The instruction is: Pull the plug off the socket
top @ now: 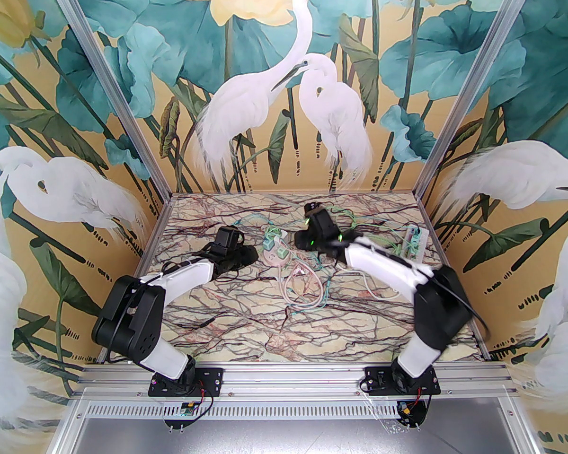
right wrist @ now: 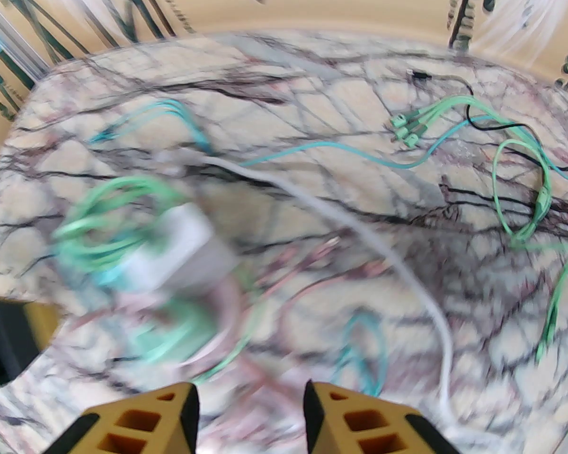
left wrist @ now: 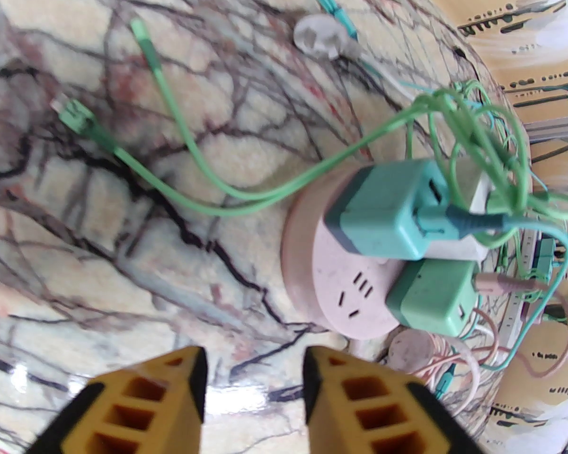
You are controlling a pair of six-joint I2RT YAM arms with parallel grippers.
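Observation:
A round pink socket [left wrist: 341,296] lies mid-table, also seen from above [top: 275,253]. A teal plug [left wrist: 383,220], a green plug [left wrist: 430,296] and a white adapter [left wrist: 473,206] sit in its top face, each with a cable. My left gripper [left wrist: 254,371] hovers just short of the socket on its left, open, with nothing between its yellow fingers [left wrist: 355,395]. My right gripper [right wrist: 251,409] is open and empty to the right of the socket [right wrist: 208,319], which shows blurred in its view with the white adapter [right wrist: 180,248]. From above, the two grippers [top: 254,255] [top: 300,241] flank the socket.
Loose green [left wrist: 180,130], teal [right wrist: 341,152] and pink [top: 303,286] cables sprawl around the socket. A loose white plug head [left wrist: 319,38] lies behind it, and a white cable [right wrist: 407,272] runs right. A white power strip lies at the right edge. Walls enclose three sides.

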